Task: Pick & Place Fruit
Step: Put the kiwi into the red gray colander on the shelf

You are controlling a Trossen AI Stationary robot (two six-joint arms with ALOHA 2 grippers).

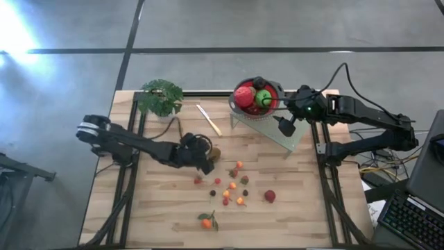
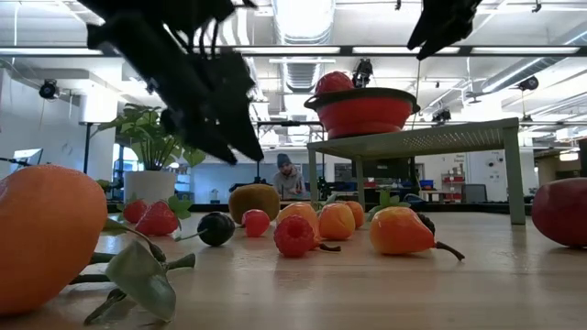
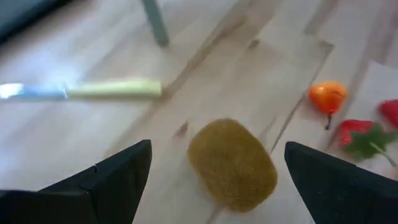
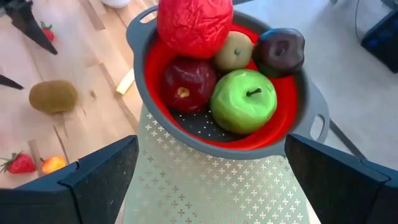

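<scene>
The left gripper (image 1: 208,161) hangs low over the middle of the wooden table (image 1: 291,208) with its two dark fingers (image 3: 118,177) spread wide and nothing between them but air; a brown kiwi (image 3: 232,163) lies on the boards right in front of that gap, not touched by either finger. Just past the kiwi a pale knife (image 3: 84,91) lies flat on the wood, and off to the side are a small orange berry (image 3: 328,96) and a strawberry (image 3: 356,133). More small fruit is scattered over the table's centre, a red apple (image 1: 269,196) sits apart from that cluster toward the right arm's side, and a leafy tangerine (image 1: 207,222) lies alone near the front edge. A potted plant (image 1: 160,97) stands at the back left corner. The right gripper (image 1: 286,126) hovers above a pale perforated stand (image 4: 205,186), fingers released and empty as well. On that stand sits a red colander (image 4: 298,99) with a grey rim, holding a green apple (image 4: 243,101), a dark red apple (image 4: 188,84), a dark plum (image 4: 282,51), a second kiwi (image 4: 234,50) and a big crinkly red fruit (image 4: 194,25) piled on top.
</scene>
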